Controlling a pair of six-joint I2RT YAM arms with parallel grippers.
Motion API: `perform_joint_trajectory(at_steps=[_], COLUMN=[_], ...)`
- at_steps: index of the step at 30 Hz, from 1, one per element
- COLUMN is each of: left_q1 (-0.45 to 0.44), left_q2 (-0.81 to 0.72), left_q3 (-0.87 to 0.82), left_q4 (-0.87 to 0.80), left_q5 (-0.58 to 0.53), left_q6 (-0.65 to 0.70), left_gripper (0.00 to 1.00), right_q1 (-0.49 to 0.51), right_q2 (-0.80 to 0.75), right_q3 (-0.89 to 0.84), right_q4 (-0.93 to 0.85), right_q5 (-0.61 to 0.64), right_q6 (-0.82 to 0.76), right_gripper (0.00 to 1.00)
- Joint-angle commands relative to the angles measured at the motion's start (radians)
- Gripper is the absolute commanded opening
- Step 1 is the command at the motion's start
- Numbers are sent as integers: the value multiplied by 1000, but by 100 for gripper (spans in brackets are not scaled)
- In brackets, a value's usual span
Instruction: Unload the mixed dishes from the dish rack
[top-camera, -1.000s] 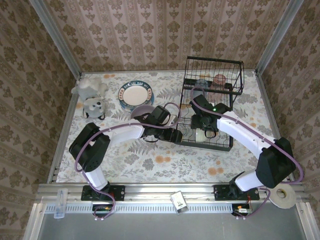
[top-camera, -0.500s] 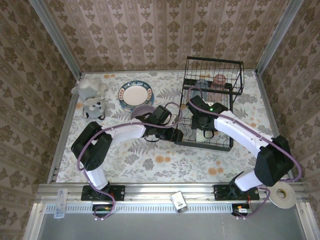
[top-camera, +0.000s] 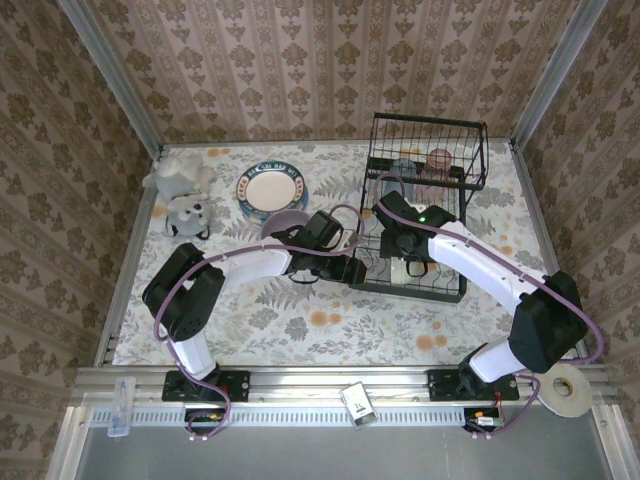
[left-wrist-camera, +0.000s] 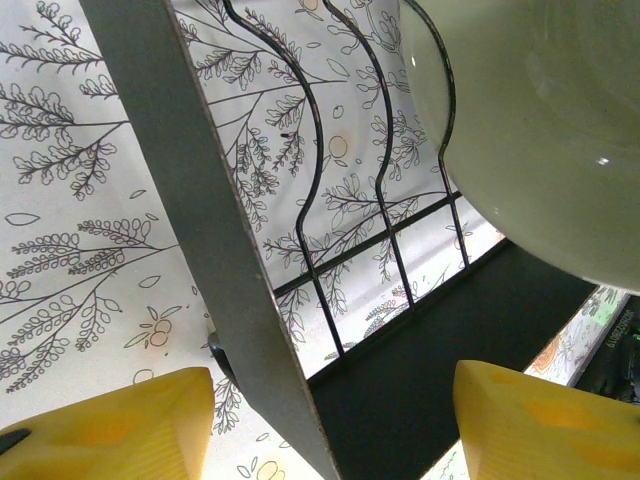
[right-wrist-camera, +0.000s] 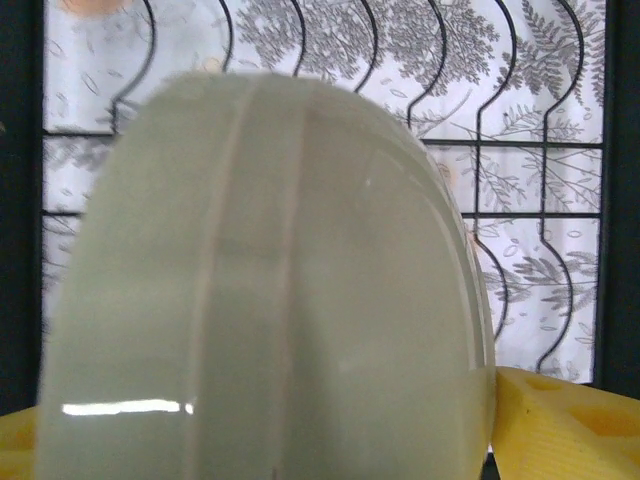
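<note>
Looking at the job, I think part of it is done: a plate (top-camera: 270, 188) and the lavender bowl (top-camera: 279, 222) sit out on the surface (top-camera: 330, 330), left of the dish rack (top-camera: 410, 292). Left to take out are the pale green bowl (right-wrist-camera: 270, 300), low in the rack, and the pink cup (top-camera: 440, 160) and bluish cup (top-camera: 403, 170) on the far top shelf.

My right arm comes from the near right and bends over the rack. My right tool (top-camera: 408, 246) points down at the green bowl. Its fingers stand wide, one on each side of the bowl, but I cannot tell if they squeeze it.

My left arm stretches right across the surface. My left tool (left-wrist-camera: 335, 400) is low at the rack's left edge, fingers apart, holding nothing.
</note>
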Motion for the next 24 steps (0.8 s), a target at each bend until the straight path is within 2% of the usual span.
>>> perform_joint_trajectory(at_steps=[1, 4, 15, 24], left_q1=[-4, -4, 2, 6], left_q2=[8, 7, 0, 2], left_q3=[17, 16, 8, 15], left_q4=[-17, -15, -18, -15], left_q5=[-11, -11, -12, -10], left_q6=[-1, -1, 2, 2], left_gripper=[65, 65, 65, 65], right_q1=[9, 7, -61, -181], right_q2=[-35, -36, -128, -161], right_q3=[42, 39, -3, -62], right_q4=[59, 59, 26, 0], right_q5=[-9, -14, -107, -271], right_q6=[7, 1, -70, -137], right_gripper=[93, 100, 100, 100])
